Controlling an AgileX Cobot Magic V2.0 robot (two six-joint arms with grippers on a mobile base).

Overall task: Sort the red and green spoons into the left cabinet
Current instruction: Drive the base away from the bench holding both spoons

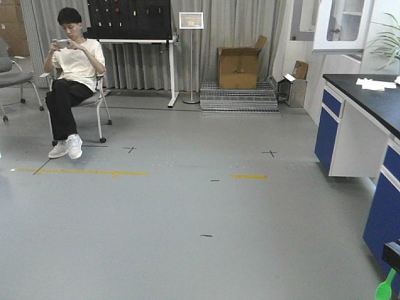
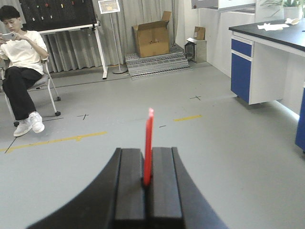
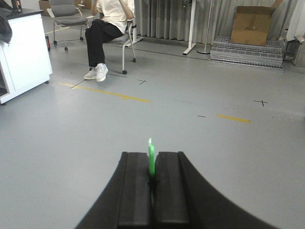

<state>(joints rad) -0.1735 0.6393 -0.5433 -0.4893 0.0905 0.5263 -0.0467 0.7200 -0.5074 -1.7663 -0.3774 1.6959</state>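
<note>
Left gripper [image 2: 147, 160]: closed on the red spoon [image 2: 149, 138], which stands edge-on in the slot between the two dark pads. Its free end points away over the floor.
Right gripper [image 3: 151, 167]: clamped the same way on the green spoon [image 3: 151, 155]. Only a short length shows past the fingertips, and a green tip also shows at the near right corner of the front view.
Left cabinet: not identified in any view, with no peg-hole strips visible.
Surroundings: open grey floor [image 1: 187, 212] ahead, with a seated person [image 1: 72, 69] at far left, a cardboard box [image 1: 238, 67] against the far curtain, and a dark-topped counter with blue drawers [image 1: 365, 119] along the right.
Step in hand (judgement): both spoons are grasped and neither is placed — this looks like the carrying stage between pick-up and cabinet.
Progress (judgement): about halfway, with the sorting itself not yet done.
Next move (judgement): bring the cabinet into view — by turning or driving the base — then reach each spoon level over a shelf before parting the fingers.
Risk (judgement): the handles are slim and may pivot in the pads during travel.
</note>
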